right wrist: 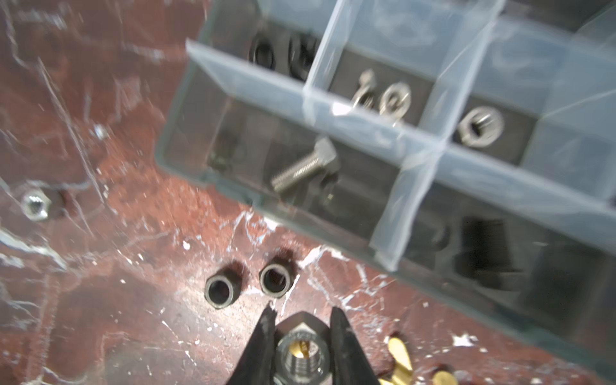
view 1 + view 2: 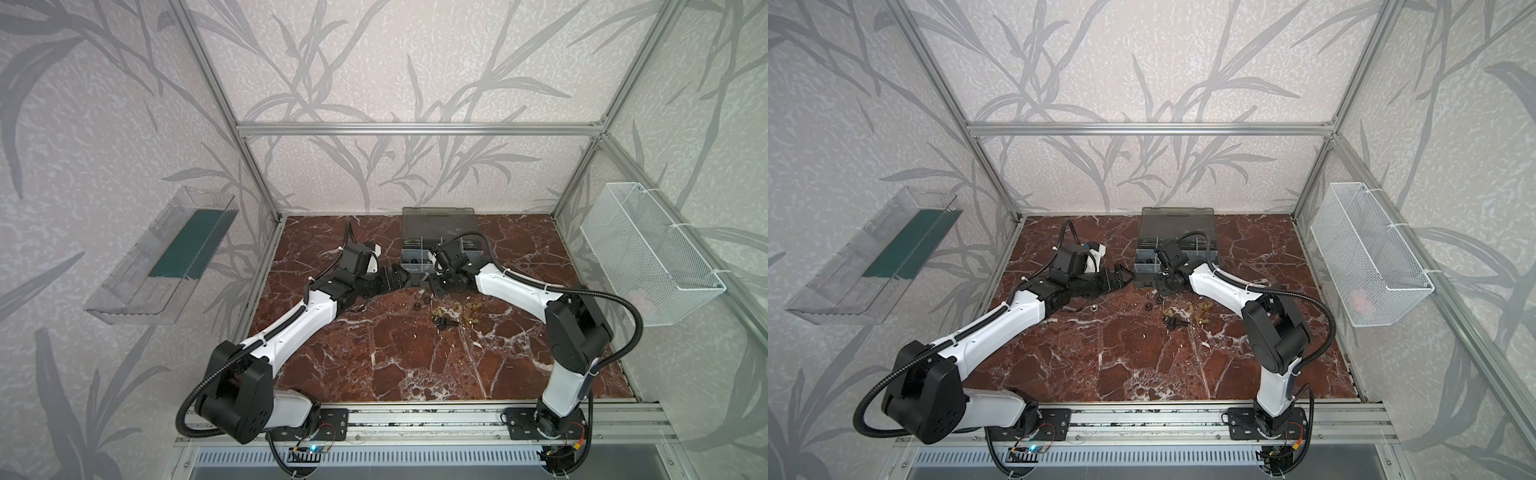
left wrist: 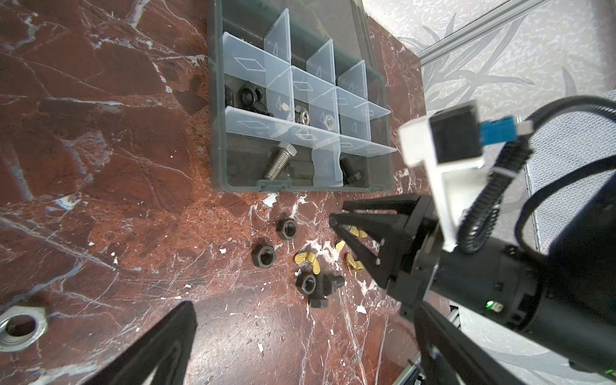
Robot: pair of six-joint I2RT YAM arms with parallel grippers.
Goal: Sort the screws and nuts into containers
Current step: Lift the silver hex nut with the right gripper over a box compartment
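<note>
Right gripper (image 1: 303, 315) clamped on a hex nut (image 1: 301, 355), low over the marble table (image 3: 100, 166) just in front of the organiser case (image 3: 218, 133); left gripper (image 2: 397, 277) spread wide, holding nothing.
You pinch the hex nut across its flats with the threaded hole facing the wrist camera, likely so it drops clean on release. Clear dividers split the case: boxed black nuts (image 3: 248, 96) in one compartment, silver nuts (image 3: 301, 116) next door, silver bolt (image 3: 278, 163) and black bolt (image 3: 348, 168) in the front row. So yours probably belongs in the nut row, its colour matching the silver nuts. Two loose black nuts (image 1: 218, 291) lie just ahead of your fingertips, with brass pieces (image 3: 306, 258) beside them. A big silver nut (image 3: 20, 328) lies near the left finger. Left sits at the case corner, probably to keep clear.
</note>
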